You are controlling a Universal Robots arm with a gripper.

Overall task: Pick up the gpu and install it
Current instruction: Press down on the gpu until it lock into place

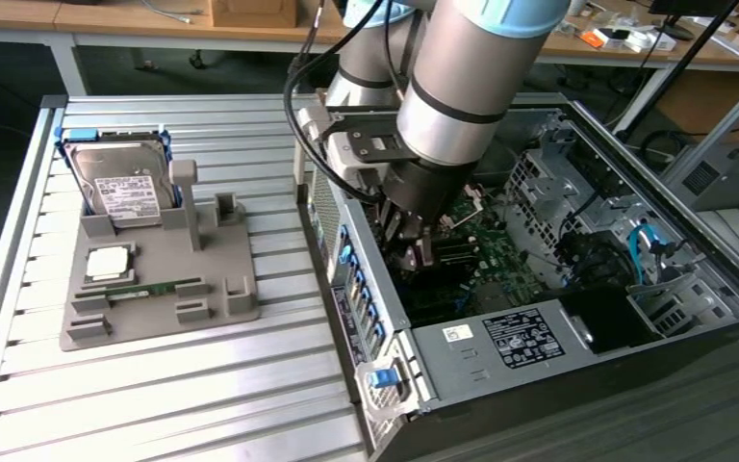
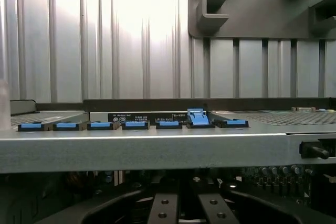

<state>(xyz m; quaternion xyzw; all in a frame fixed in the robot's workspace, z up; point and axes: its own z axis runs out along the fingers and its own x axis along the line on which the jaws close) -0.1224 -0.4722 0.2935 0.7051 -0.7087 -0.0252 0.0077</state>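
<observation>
Nearest, the open computer case [image 1: 383,385] lies on a ribbed metal table [image 1: 190,385]. Its power supply [image 1: 472,361] carries a black label [image 1: 518,339], print too small to read. Blue latches [image 2: 135,125] line the case's rear edge.

Inside, the gripper [image 1: 415,252] sits low over the motherboard [image 1: 479,255], fingers [image 2: 164,208] drawn narrow. The gpu cannot be told apart from the dark boards beneath them.

On the exterior view's left, a grey tray [image 1: 151,308] holds a hard drive [image 1: 123,183] with a white label, unreadable. Farthest, wooden benches [image 1: 126,19] carry clutter.
</observation>
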